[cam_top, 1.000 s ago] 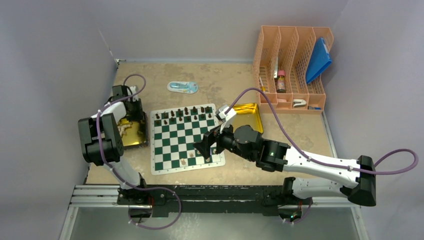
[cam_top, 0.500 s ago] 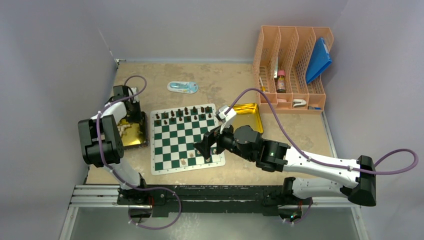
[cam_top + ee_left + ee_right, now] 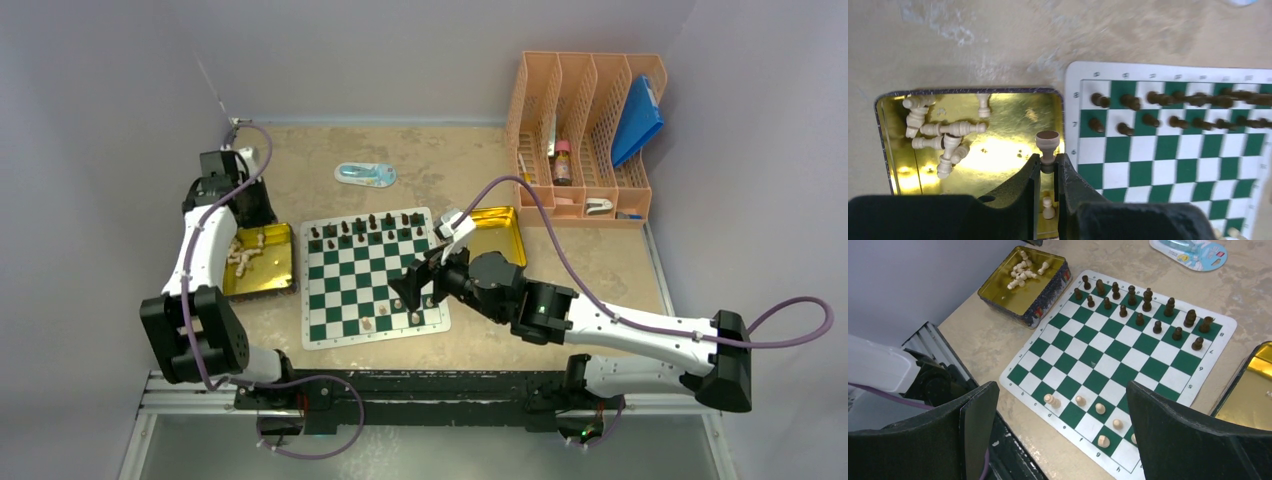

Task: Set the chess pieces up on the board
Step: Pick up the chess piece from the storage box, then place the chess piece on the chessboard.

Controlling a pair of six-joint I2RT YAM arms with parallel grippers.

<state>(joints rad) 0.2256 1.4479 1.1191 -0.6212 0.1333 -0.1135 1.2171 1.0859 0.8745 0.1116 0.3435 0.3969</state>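
A cream piece (image 3: 1047, 142) was pinched by its stem in the nearly closed left gripper (image 3: 1048, 169), with its flat round end pointing away from the wrist. It was held above the tray (image 3: 968, 92), just beside the board (image 3: 1168, 150). The grip was judged to serve a carry to the near rows. Loose pieces (image 3: 943, 135) lay tumbled in the tray, so more trips were judged to be needed. Dark pieces (image 3: 1173, 100) stood in the two far rows, and that side was judged to be done. The right gripper (image 3: 1063, 397) was held wide open with nothing in it, above the board's near right part, where placed pieces (image 3: 1098, 408) stood.

The pinch was shown only by the left wrist view. From the top, that gripper was too small to read. The placed pieces were shown plainly by the right wrist view, but from the top they were partly hidden behind the right arm.
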